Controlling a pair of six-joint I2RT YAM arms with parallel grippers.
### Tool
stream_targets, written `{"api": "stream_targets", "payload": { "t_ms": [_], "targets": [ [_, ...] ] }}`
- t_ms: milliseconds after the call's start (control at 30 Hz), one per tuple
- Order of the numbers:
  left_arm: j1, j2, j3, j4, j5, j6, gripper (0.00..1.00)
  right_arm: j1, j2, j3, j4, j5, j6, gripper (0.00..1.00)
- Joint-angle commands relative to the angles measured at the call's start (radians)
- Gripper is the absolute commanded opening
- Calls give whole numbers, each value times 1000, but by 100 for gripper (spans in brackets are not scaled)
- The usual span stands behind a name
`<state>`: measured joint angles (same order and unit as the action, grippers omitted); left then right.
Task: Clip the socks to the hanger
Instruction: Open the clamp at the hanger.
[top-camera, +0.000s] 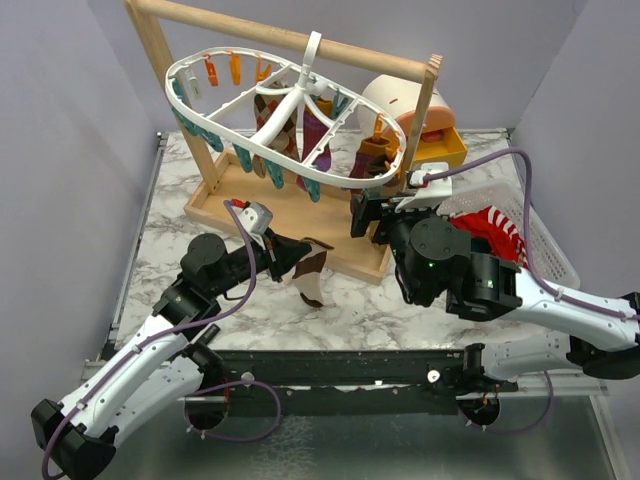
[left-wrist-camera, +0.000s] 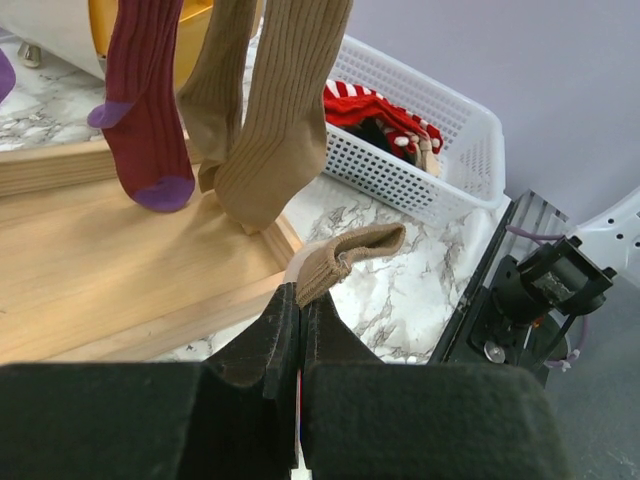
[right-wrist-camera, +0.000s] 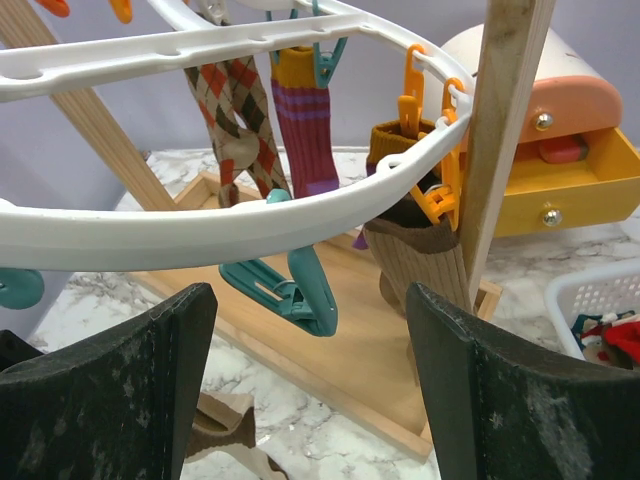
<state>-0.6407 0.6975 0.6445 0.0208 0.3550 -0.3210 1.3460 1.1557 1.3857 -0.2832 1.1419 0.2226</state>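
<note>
White plastic forms the hanger (right-wrist-camera: 200, 230), an oval ring hooked over the top bar of a wooden rack (top-camera: 280, 35) that stands toward the far edge of the marble table (top-camera: 370, 300). Orange and teal clips dangle from its rim.

Several socks hang clipped to it. The right wrist view shows an argyle sock (right-wrist-camera: 235, 110), a purple striped sock (right-wrist-camera: 300, 130) and a brown sock (right-wrist-camera: 415, 255). The brown one is pinched by an orange clip (right-wrist-camera: 435, 200) beside the rack's right post. The left wrist view shows a maroon sock (left-wrist-camera: 145, 100) and tan socks (left-wrist-camera: 270, 120) hanging over the rack's wooden tray (left-wrist-camera: 100, 270).

The left claw (left-wrist-camera: 300, 310) is clamped tight on a dark brown and white sock (left-wrist-camera: 350, 255), gripping it near the cuff, just in front of the tray's front edge. The right claw (right-wrist-camera: 310, 295) stands wide with nothing between its fingers. It is raised over the tray's front right corner, just below the right end of the ring, and a free teal clip (right-wrist-camera: 290, 290) hangs just beyond it.

By the table's right edge sits a white basket (left-wrist-camera: 440, 160) holding a red-and-white sock (left-wrist-camera: 365, 105).
</note>
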Motion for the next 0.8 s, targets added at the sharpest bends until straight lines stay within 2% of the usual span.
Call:
{"api": "stream_targets", "payload": {
  "t_ms": [0,333,767],
  "targets": [
    [6,-5,-11,21,26,-10,0,-5,21,-9,69,7,-43,82],
    [6,-5,-15,27,25,-9,0,-8,74,27,80,68,-75,82],
    [6,-3,-17,31,27,-10,0,-25,82,33,106,78,-92,76]
  ]
}}
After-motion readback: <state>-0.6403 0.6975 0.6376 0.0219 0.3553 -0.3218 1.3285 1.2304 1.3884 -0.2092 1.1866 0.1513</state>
